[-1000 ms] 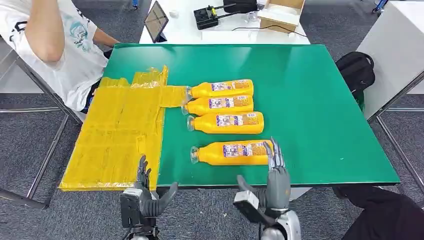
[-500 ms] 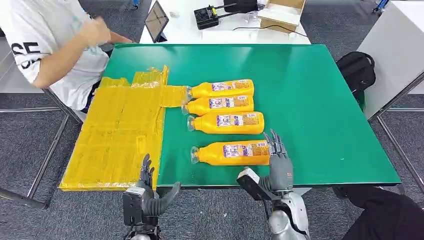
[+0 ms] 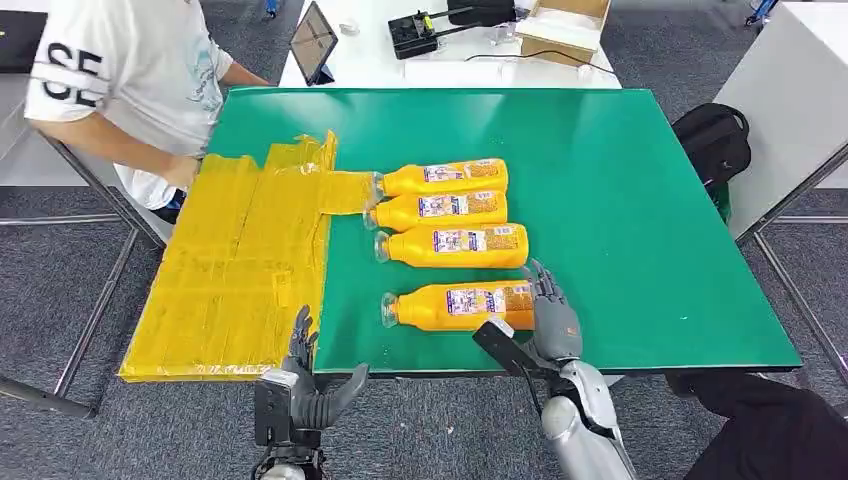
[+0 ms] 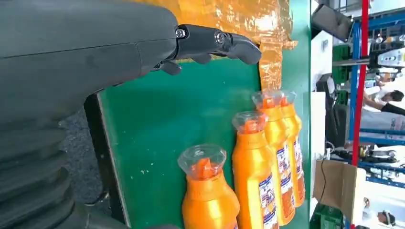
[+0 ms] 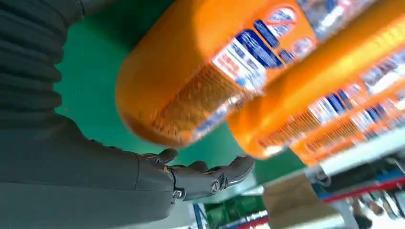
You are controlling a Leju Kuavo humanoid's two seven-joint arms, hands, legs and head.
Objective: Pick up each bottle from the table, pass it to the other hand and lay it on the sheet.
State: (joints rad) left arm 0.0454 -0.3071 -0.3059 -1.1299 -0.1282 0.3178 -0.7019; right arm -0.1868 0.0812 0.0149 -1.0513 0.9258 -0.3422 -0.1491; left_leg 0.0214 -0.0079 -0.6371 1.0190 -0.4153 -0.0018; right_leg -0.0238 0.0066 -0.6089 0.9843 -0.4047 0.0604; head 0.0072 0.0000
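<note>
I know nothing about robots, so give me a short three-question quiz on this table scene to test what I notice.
1. Count: how many orange bottles lie on the green table?
2. True or false: the right hand already grips the nearest bottle.
3. Multiple choice: the yellow sheet lies A) at the table's left side, B) at its right side, C) under all the bottles.

Key: 1. Four. 2. False; the hand is at the bottle's base with fingers apart, holding nothing. 3. A. The left hand waits open below the table's near edge.
</note>
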